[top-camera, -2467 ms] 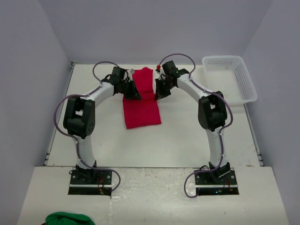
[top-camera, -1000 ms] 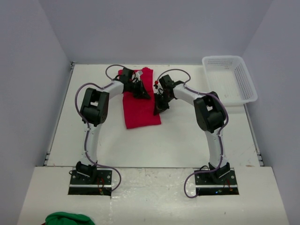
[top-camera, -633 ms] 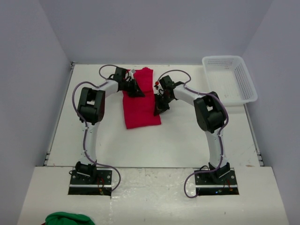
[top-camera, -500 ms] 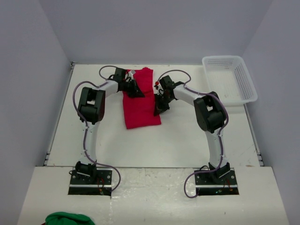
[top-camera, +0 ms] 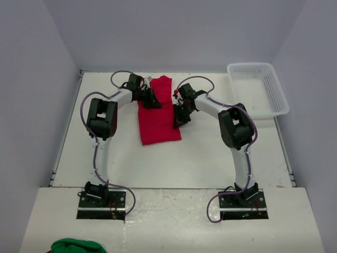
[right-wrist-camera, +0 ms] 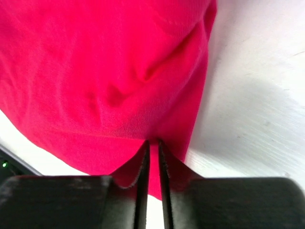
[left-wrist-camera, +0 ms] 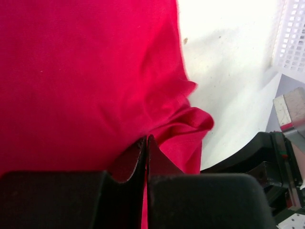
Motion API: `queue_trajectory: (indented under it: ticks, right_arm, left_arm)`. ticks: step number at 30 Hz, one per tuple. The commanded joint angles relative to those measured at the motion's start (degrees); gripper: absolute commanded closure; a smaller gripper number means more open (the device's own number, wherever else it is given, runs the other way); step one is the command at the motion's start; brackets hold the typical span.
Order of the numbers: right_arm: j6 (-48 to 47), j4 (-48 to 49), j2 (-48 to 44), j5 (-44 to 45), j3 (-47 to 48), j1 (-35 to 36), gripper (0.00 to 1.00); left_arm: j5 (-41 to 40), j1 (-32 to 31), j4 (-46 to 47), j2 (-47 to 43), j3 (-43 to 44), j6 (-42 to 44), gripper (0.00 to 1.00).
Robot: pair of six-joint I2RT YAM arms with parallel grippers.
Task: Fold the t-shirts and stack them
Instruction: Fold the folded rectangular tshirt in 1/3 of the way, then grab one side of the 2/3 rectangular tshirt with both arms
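A plain red t-shirt (top-camera: 158, 116), folded into a long strip, lies on the white table (top-camera: 210, 153) between the arms. My left gripper (top-camera: 153, 101) is over the middle of the strip's width. In the left wrist view its jaws (left-wrist-camera: 146, 139) are shut and empty, against the red cloth (left-wrist-camera: 86, 71). My right gripper (top-camera: 177, 119) is at the strip's right edge, about halfway along. In the right wrist view its jaws (right-wrist-camera: 152, 143) are slightly apart over the cloth's (right-wrist-camera: 105, 71) edge, with cloth showing between the fingers.
A white mesh basket (top-camera: 258, 88) stands at the table's far right; its corner shows in the left wrist view (left-wrist-camera: 293, 33). A green cloth (top-camera: 78, 245) lies off the table at the near left. The right arm's black wrist (left-wrist-camera: 271, 162) is close beside the left gripper.
The right gripper has slid nearer along the shirt's right edge. The left gripper swung right over the shirt, then came back left.
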Motion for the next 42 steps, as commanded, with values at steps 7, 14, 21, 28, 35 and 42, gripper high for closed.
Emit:
queue_trajectory:
  ticks: [7,14,21,28,35,42]
  right_arm:
    - [-3.2,-8.0,-4.7,6.0,15.7,-0.1,0.59]
    - [-3.9,-13.7,4.0,7.9,26.6,-0.5,0.46]
    - [-3.9,-13.6,9.5,8.3,30.7,-2.0,0.47]
    - [-4.3,-14.0,12.2,6.6,33.5,-3.8,0.48]
    - [-4.9,-14.6,13.6,5.6,34.8,-3.9,0.50]
    - [-4.6,-14.5,14.1,4.6,35.0,-3.8,0.53]
  left_arm:
    - [-6.1,-0.9,-3.6,-15.1,1.5,5.5,1.00]
    - [-10.8,-0.9,-7.8,-19.5,0.6,7.1,1.00]
    - [-13.4,-0.9,-8.1,-25.3,-6.1,8.1,1.00]
    - [-16.3,-0.8,-10.3,-28.4,-7.1,9.8,1.00]
    - [-15.3,-0.8,-9.2,-28.5,-9.2,9.5,1.00]
    - [-15.9,-0.8,-8.3,-29.6,-12.2,9.7,1.00]
